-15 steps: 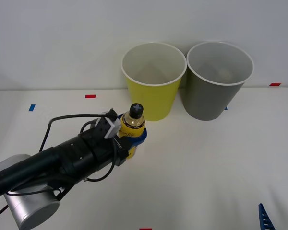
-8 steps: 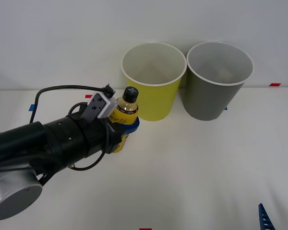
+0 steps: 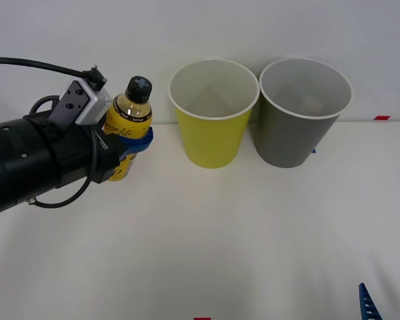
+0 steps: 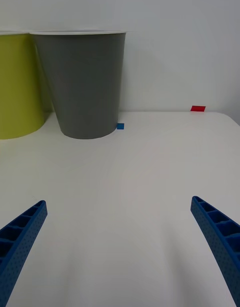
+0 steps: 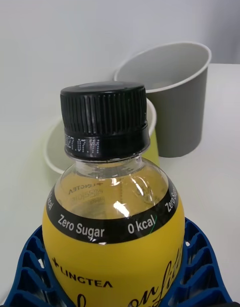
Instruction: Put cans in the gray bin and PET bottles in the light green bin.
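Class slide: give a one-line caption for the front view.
Left hand holds the PET bottle aloft beside the light green bin and gray bin.

The light green bin (image 3: 214, 113) stands on the worktop (image 3: 253, 233) by the wall. The gray bin (image 3: 304, 111) is just beside it on its right. The PET bottle (image 3: 128, 119) is left of the light green bin, raised above the worktop.
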